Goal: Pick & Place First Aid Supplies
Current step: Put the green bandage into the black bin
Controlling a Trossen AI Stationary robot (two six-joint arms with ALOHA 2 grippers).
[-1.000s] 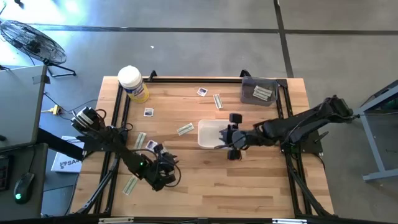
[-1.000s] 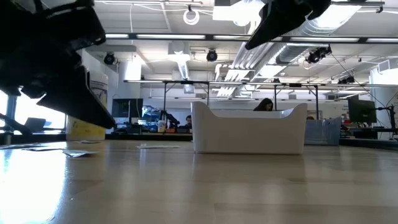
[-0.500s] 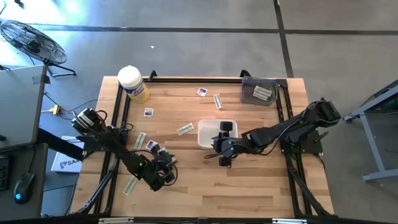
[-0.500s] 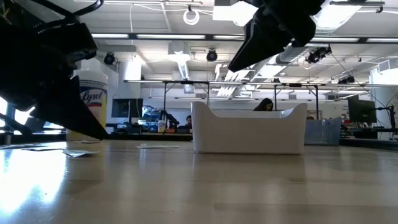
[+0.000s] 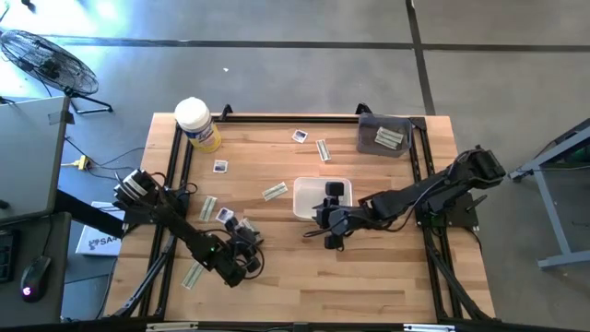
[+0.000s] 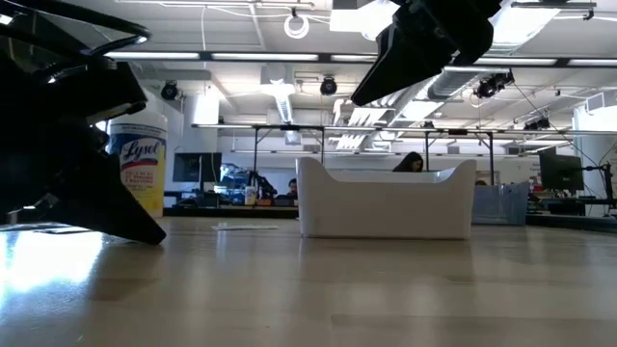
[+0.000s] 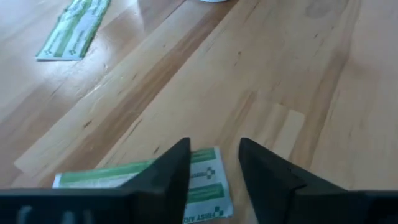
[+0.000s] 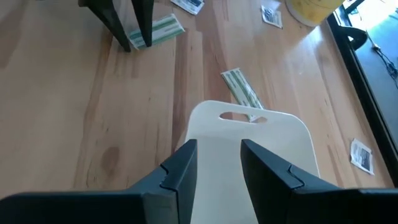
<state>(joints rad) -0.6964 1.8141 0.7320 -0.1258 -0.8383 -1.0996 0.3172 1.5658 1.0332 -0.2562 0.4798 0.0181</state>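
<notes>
Since a second ago, right claw (image 5: 324, 227) reached further out to white tray's (image 5: 302, 199) lower-left edge, parted, empty. Left claw (image 7: 214, 163) parted over green strip packet (image 7: 205, 186), partly hidden, ungripped, lower left of wooden counter (image 5: 387, 277).

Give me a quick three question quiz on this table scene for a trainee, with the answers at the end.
1. True or false: the yellow canister stands inside the white tray.
2. What lies under the left hand? A) a green-striped strip packet B) a square white packet C) the clear bin
3. Fill in: the right hand, over the tray, has its fingers ___.
Key: 1 false; 2 A; 3 open.
</notes>
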